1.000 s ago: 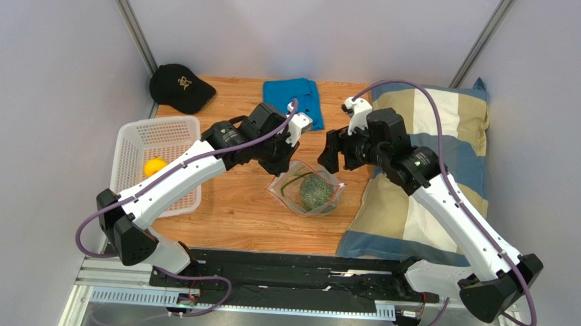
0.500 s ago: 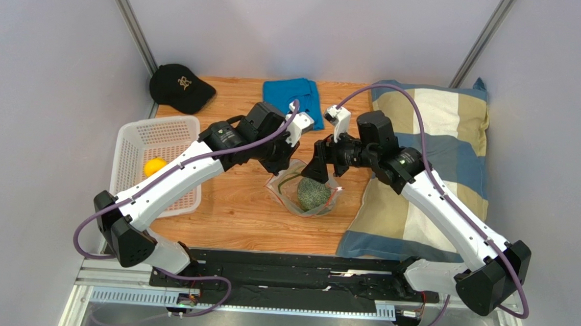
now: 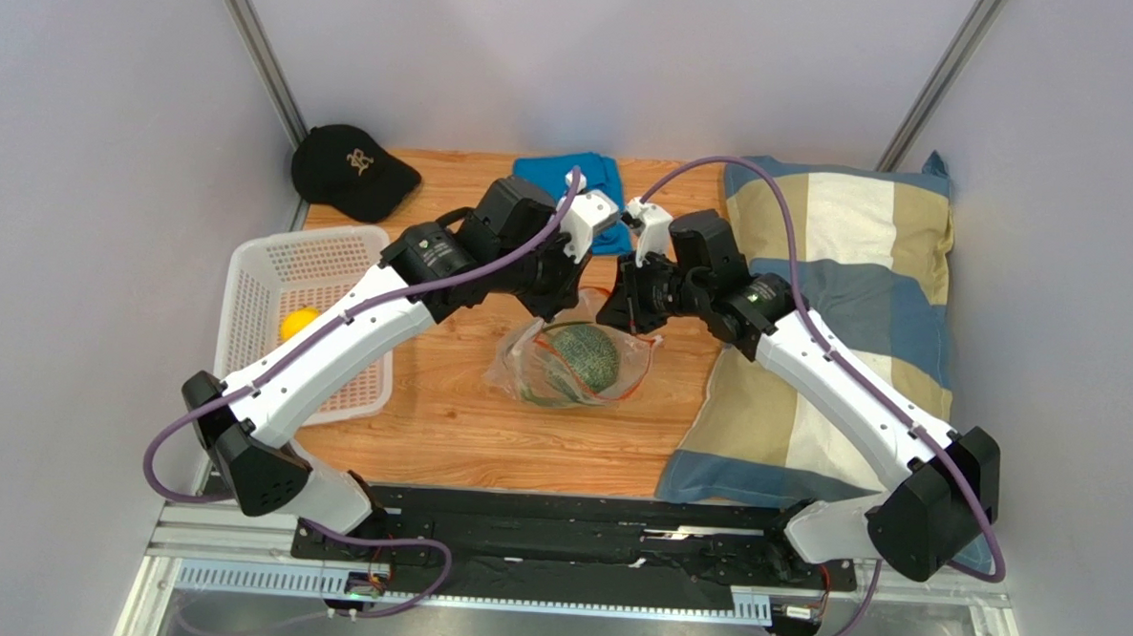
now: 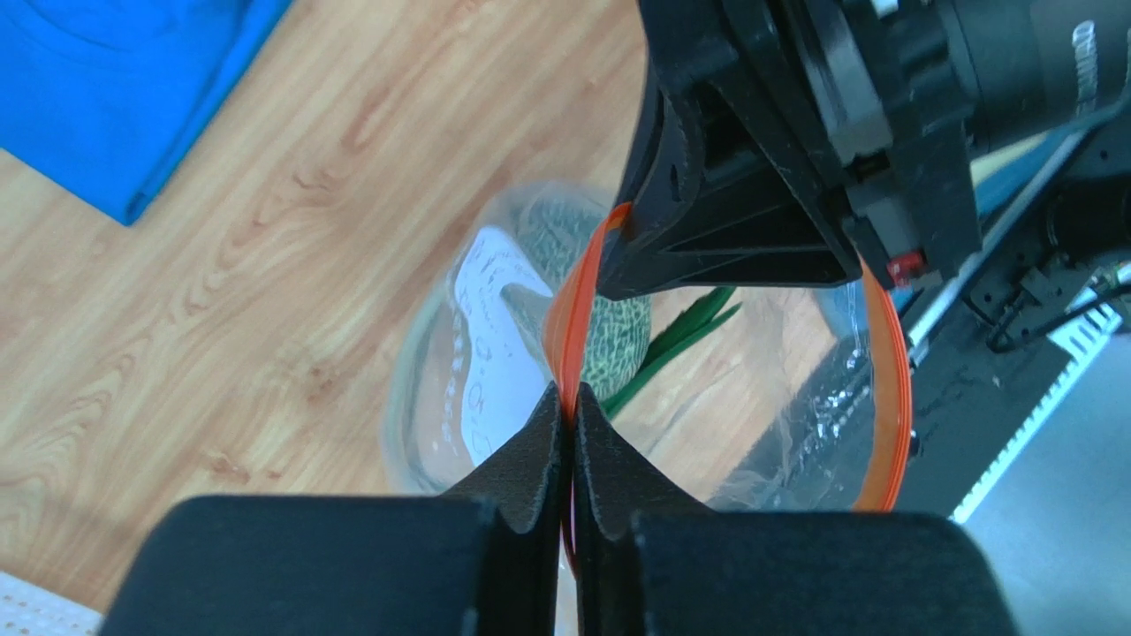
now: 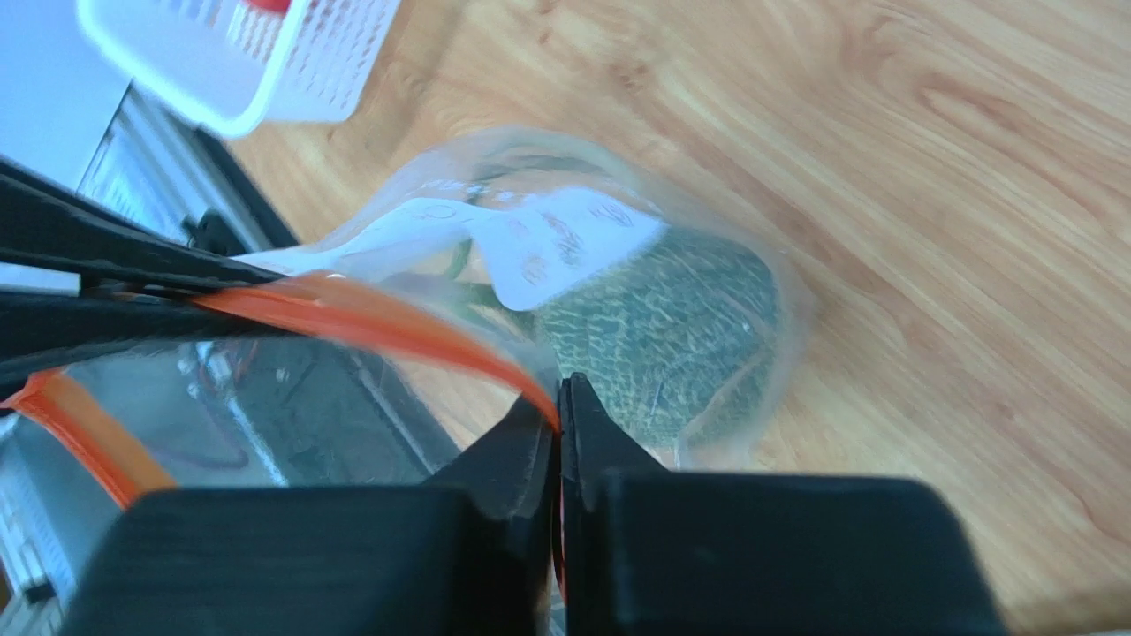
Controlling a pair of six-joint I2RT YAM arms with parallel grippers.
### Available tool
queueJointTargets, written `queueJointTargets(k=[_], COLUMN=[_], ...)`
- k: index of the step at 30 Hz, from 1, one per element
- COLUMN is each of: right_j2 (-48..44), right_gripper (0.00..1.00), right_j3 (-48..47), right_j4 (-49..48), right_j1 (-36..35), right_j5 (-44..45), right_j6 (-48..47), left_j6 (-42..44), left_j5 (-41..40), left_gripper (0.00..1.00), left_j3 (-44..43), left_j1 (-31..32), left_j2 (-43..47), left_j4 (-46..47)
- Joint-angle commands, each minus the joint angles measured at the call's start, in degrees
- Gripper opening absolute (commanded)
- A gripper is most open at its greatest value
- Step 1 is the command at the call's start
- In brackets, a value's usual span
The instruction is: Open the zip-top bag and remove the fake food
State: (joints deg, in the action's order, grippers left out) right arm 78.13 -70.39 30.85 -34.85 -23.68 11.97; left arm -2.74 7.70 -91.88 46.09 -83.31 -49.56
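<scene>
The left claw (image 4: 568, 404) and right claw (image 5: 559, 398) each pinch the zip-top bag (image 3: 520, 375) by its rim. A green netted melon (image 3: 582, 355) sits inside the bag.

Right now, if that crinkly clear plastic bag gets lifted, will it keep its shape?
Probably not: the crinkly clear plastic bag wrinkles and bows between the left tool and right tool, both pinching its orange-red zip strip. It would likely sag under the round grey-green netted melon inside, which might roll to the lowest spot.
</scene>
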Motion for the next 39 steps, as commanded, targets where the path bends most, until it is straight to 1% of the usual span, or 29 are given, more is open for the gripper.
queueJointTargets(k=[1,2,3,4,5,6,7,8,9,11,12,13,14,15,17,18,20,21,23,25,26,27,29,30,32,33,36,39], right_j2=[-1.9,-3.1,-3.5,-3.9,-4.2,-4.6,-4.7,-4.7,-4.7,-4.3,-4.1,-3.8,-3.6,-3.4,-2.9,-2.6,-2.5,-2.4,-1.8,-1.2,-0.8,-0.5,-0.3,0.0,0.4,0.9,1.8,2.6], right_gripper=[0.00,0.00,0.00,0.00,0.00,0.00,0.00,0.00,0.00,0.00,0.00,0.00,0.00,0.00,0.00,0.00,0.00,0.00,0.00,0.01,0.01,0.01,0.00,0.00,0.00,0.00,0.00,0.00], right_j3=[-3.4,-3.3,-3.6,-3.9,-4.2,-4.3,-4.3,-4.3,-4.2,-4.3,-4.2,-4.1,-3.8,-3.4,-1.6,-1.2,-0.4,-0.4,-1.0,-1.3,-1.6,-1.6,-1.7,-2.1,-2.9,-3.5,-4.3,-4.8], right_j4=[3.0,3.5,5.3,6.6,8.2,10.1,11.0,12.3,12.9,15.1,15.2,15.2,14.4,13.7,11.7,11.3,10.3,10.0,9.0,8.5,8.0,7.6,6.1,5.8,6.1,6.1,5.9,6.1], right_j1=[0.0,-0.1,-0.1,-0.1,0.0,0.0,-0.1,-0.1,-0.3,-0.7,-1.4,-2.0,-2.6,-3.5,-4.7,-5.0,-6.5,-7.0,-7.9,-8.3,-8.6,-8.7,-9.2,-9.4,-9.4,-9.4,-9.4,-9.5], right_j5=[10.3,12.0,15.8,18.2,20.4,23.0,23.6,25.9,27.4,29.3,30.0,30.4,30.5,30.0,29.0,28.8,29.8,30.1,30.0,29.7,29.0,28.6,28.0,27.9,28.1,28.1,28.2,27.8], right_j6=[9.7,11.7,14.1,19.6,21.9,24.4,28.2,30.1,31.4,35.9,37.1,39.1,39.9,40.8,42.9,43.4,43.3,43.1,42.7,42.8,42.9,43.3,43.6,43.8,44.1,44.3,45.7,47.1], left_j6=[-4.7,-7.2,-8.8,-10.3,-13.0,-14.2,-15.3,-16.8,-19.1,-21.8,-24.5,-25.5,-26.2,-27.9,-29.2,-29.7,-29.9,-29.8,-30.0,-30.1,-30.8,-31.0,-32.3,-32.9,-34.5,-35.0,-36.8,-36.4], left_j5=[-3.5,-3.7,-3.6,-3.1,-2.4,0.2,1.7,3.0,6.5,10.6,13.8,15.0,15.6,14.0,9.5,6.4,4.5,2.7,0.7,-0.1,0.2,1.6,2.8,2.5,2.7,2.6,1.5,-0.5], left_gripper=[0.19,0.22,0.28,0.40,0.41,0.41,0.41,0.41,0.39,0.30,0.27,0.24,0.22,0.19,0.18,0.23,0.30,0.37,0.43,0.44,0.43,0.39,0.33,0.26,0.20,0.14,0.08,0.06], left_j3=[-7.4,-8.1,-8.8,-10.2,-10.6,-11.0,-10.8,-10.4,-9.0,-6.5,-3.8,-2.3,-0.9,2.0,3.7,5.1,5.7,6.1,6.1,5.4,5.0,4.1,3.7,3.8,4.1,4.5,5.6,6.6], left_j1=[0.0,0.0,0.0,0.0,0.0,0.0,0.0,0.0,0.1,0.1,0.0,0.0,0.1,0.1,0.1,0.0,0.0,0.0,0.0,-0.1,0.0,-0.1,-0.1,-0.2,-1.1,-1.3,-2.3,-2.7], left_j2=[-1.7,-1.8,-1.6,-1.2,-1.0,-0.6,0.0,0.3,0.8,1.7,1.9,1.9,1.9,1.9,2.2,3.2,4.6,5.4,7.7,8.5,8.4,8.2,7.1,6.1,5.1,3.9,1.8,-1.1], left_j4=[0.8,0.4,0.2,-0.3,-0.3,-0.1,0.7,1.2,1.9,5.0,5.9,7.1,7.5,6.9,4.3,3.3,2.7,2.6,1.9,1.7,1.8,2.8,4.4,5.4,6.8,7.9,10.1,11.3])
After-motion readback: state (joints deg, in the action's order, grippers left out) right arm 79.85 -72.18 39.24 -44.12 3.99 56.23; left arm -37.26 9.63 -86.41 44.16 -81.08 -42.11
